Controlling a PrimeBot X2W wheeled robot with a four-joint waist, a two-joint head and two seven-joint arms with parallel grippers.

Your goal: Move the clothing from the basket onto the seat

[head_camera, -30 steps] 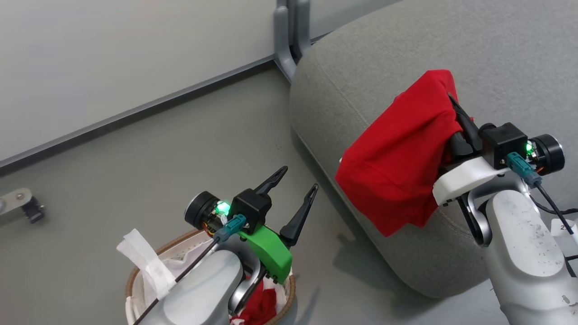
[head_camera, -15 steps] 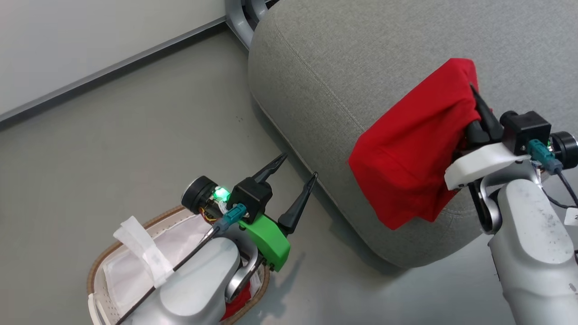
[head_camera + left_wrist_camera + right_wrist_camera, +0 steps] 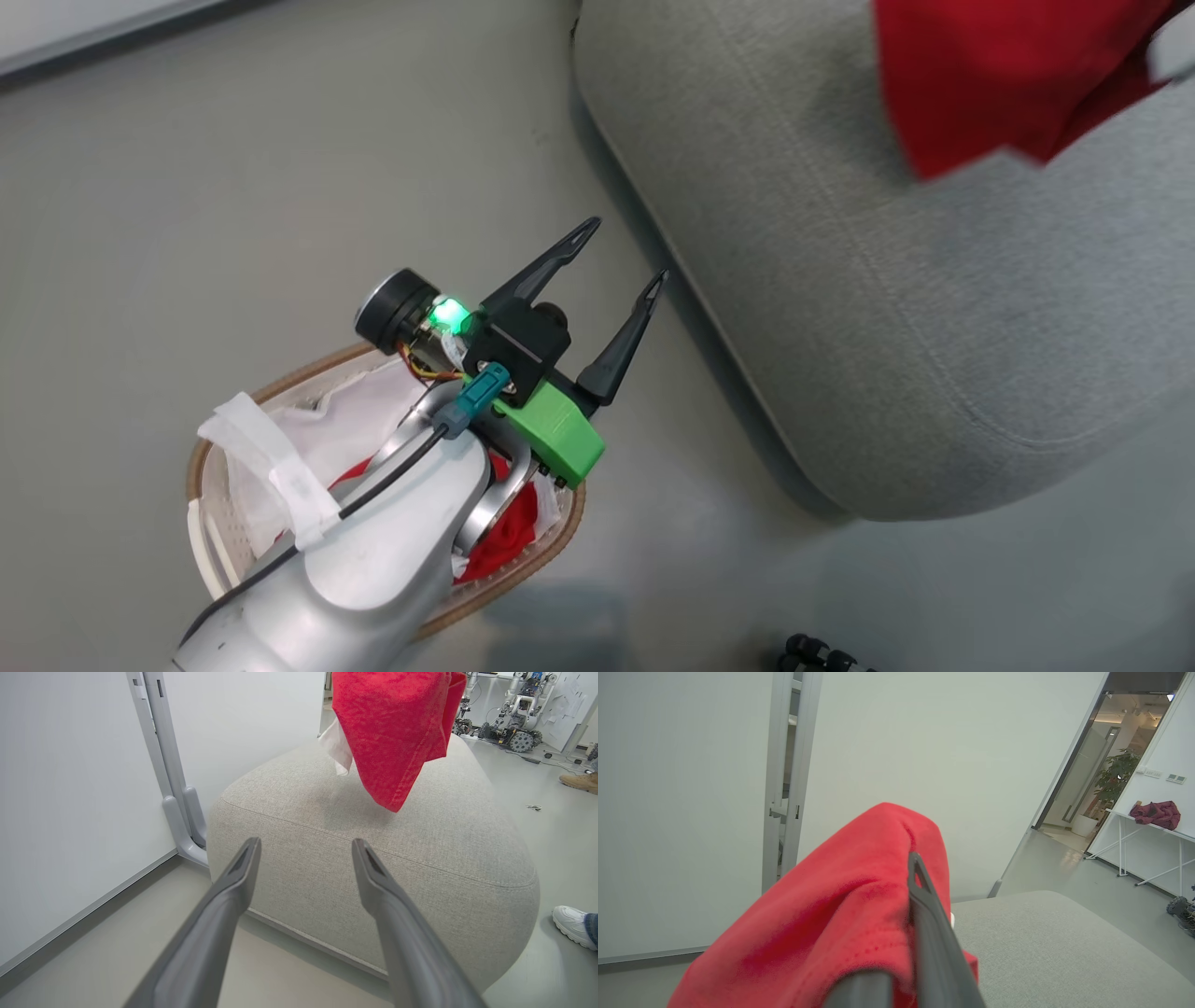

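The robot has just tipped its head down and round, so much of what seems to have shifted in the head view is the camera's doing. One real change stands out against the seat (image 3: 840,327) itself. The red shirt (image 3: 990,84), whose lower corner hung over the cushion's front edge a moment ago, is now well in over the top. From the left wrist view it dangles above the fabric, not yet resting on it as far as I can tell. The right fingers (image 3: 924,914) stay clamped shut on it, with the cloth draped over them. The left fingers (image 3: 232,886) are still spread wide and hold nothing, hovering over the floor between the seat and the basket. More red clothing (image 3: 509,532) lies inside on the white liner (image 3: 364,439). I'd say the first shirt is about ready to be lowered and let go, with the other still to fetch.
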